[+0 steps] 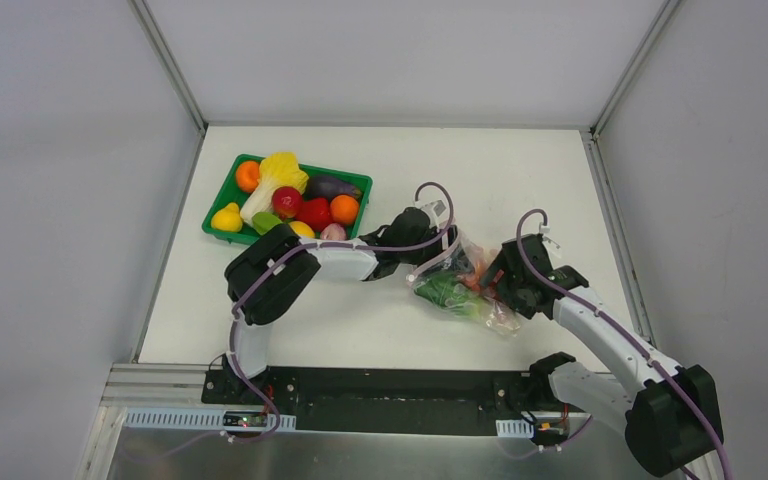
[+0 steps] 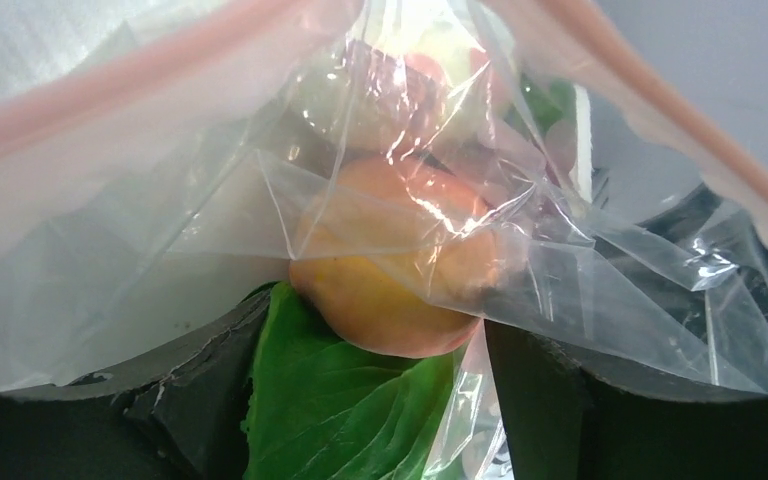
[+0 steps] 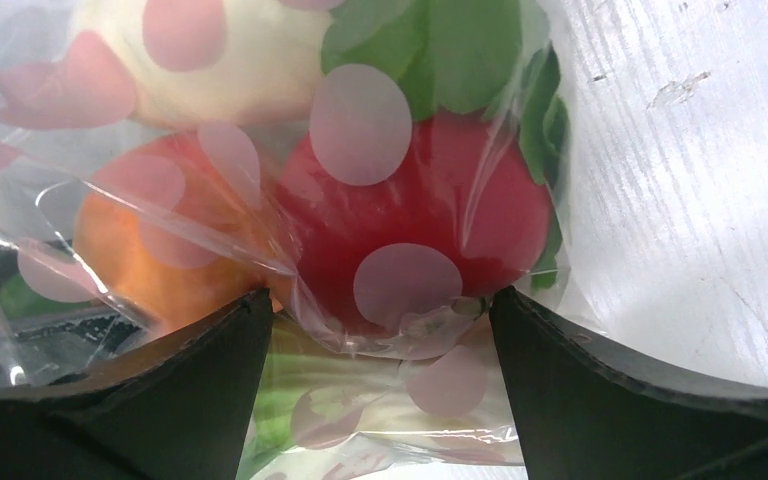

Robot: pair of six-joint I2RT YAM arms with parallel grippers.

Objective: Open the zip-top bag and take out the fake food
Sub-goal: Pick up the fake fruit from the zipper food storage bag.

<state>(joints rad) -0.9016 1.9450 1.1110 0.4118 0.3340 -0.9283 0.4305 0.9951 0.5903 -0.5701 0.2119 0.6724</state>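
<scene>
Plastic film fills both wrist views, since the zip-top bag (image 1: pixel 457 285) lies right of centre in the overhead view, on the white table (image 1: pixel 380 335), with an arm at either side of it. We see the left gripper (image 1: pixel 438 258) at the bag's upper left end and the right gripper (image 1: pixel 497 284) against its right side. In the left wrist view the pink zip strip (image 2: pixel 110 90) runs across the upper left and another length of it crosses the upper right corner, so this pincer sits in the bag's open mouth. Its black fingers (image 2: pixel 180 400) stand released and well apart along the bottom of the frame, and between their tips lies some of the fake food (image 1: pixel 465 288): a peach (image 2: pixel 390 270) resting on a green leaf (image 2: pixel 340 410). We see no squeeze on either. In the right wrist view the fingers (image 3: pixel 160 400) are also spread wide at the bottom, with the dotted film bulging between them. Behind that film sit a red fruit (image 3: pixel 420 220) at centre, an orange piece (image 3: pixel 150 250) at left and a pale piece (image 3: pixel 240 60) at the top. We cannot tell whether this pincer is clamping the bag or merely pressing against it. At the upper left of the overhead view, well apart from the bag, stands a green tray (image 1: pixel 218 205) holding plastic fruit and vegetables (image 1: pixel 300 200).
</scene>
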